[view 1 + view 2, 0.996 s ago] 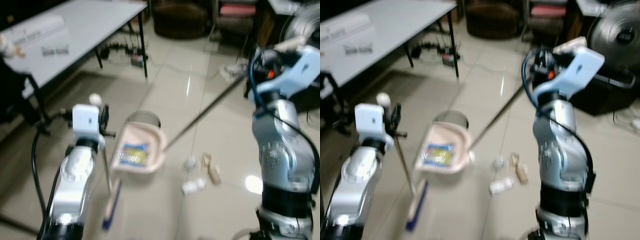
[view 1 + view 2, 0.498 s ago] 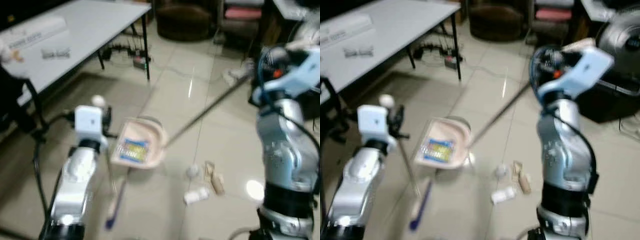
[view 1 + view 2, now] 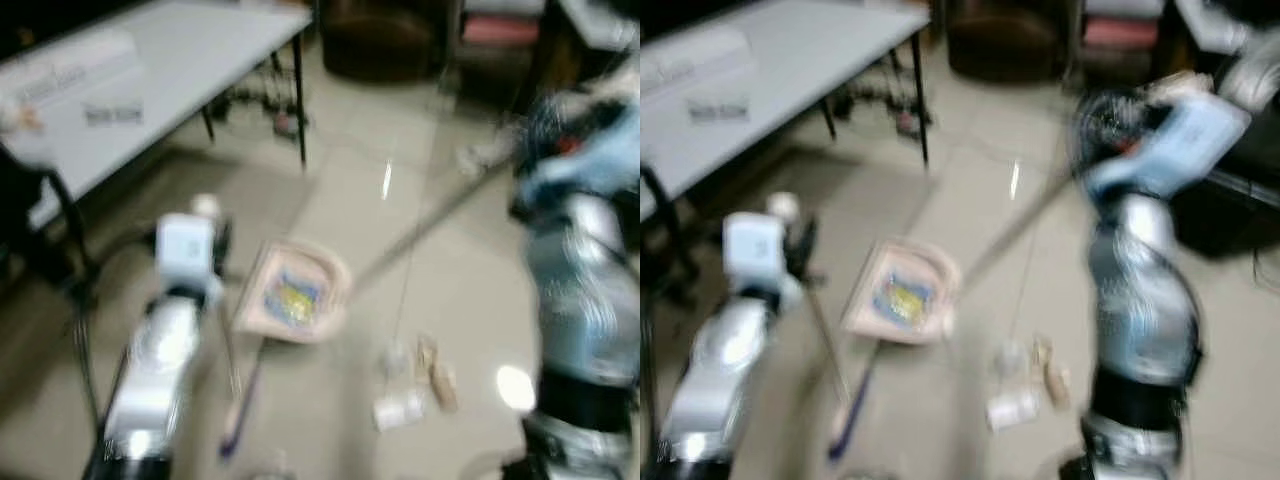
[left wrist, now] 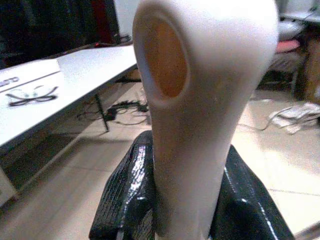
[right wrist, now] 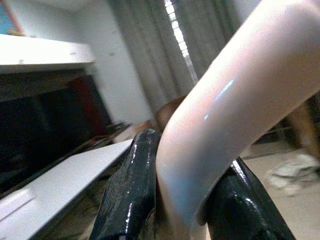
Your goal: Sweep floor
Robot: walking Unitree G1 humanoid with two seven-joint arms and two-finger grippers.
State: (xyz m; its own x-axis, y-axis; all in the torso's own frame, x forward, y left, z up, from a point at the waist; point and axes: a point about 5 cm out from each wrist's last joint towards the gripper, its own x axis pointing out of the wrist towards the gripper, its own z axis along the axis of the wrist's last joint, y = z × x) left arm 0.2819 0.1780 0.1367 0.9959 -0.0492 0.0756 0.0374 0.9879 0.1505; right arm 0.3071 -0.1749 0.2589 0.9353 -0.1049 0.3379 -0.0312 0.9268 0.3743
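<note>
Both our grippers are clamped: left gripper (image 4: 180,200) on broom handle, right gripper (image 5: 175,200) on dustpan handle; litter (image 3: 415,375) beside dustpan (image 3: 295,295).

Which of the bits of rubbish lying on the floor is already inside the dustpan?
The yellow-and-blue wrapper lies in the pale pink dustpan; the white and tan scraps lie on the bare tiles to its right.

Head views badly motion-blurred; glare spot on floor (image 3: 514,385) nr right arm. Wrist views sharper, bkgd soft.
</note>
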